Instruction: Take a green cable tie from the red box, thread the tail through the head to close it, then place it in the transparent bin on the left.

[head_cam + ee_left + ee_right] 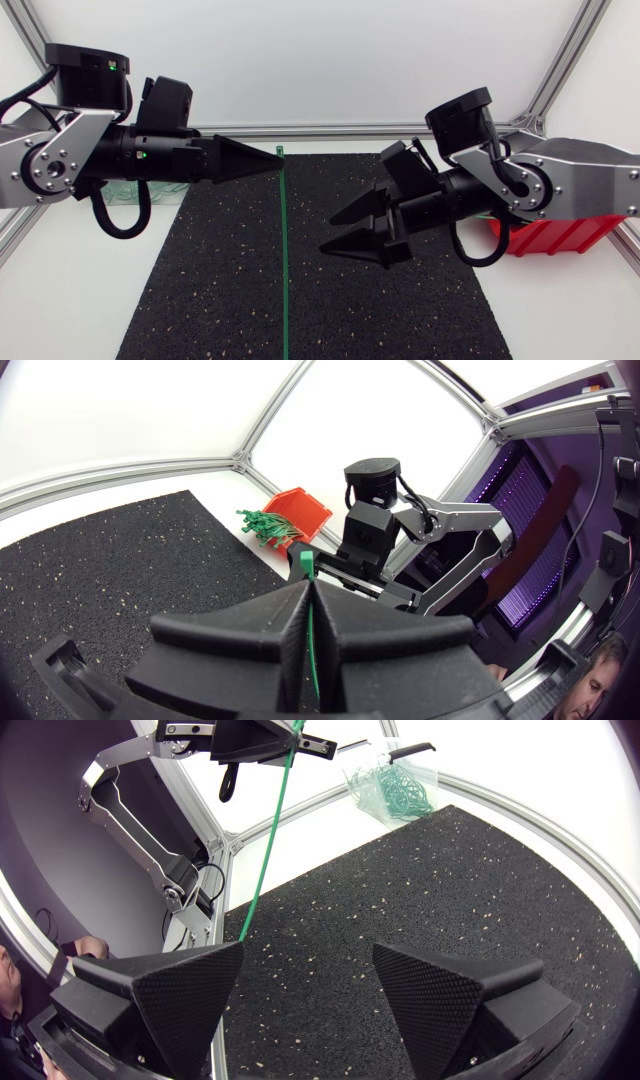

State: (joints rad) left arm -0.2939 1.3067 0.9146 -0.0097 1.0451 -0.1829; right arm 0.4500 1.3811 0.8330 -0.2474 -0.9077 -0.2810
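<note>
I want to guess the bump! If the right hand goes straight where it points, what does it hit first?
Probably the green cable tie hanging from the left hand; the right hand may slip past onto the black mat.

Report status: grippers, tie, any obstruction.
Left gripper shut on tie near its head. Right gripper open, beside the tie, clear of it. Tie hangs straight, unthreaded. Nothing seen in the way.
</note>
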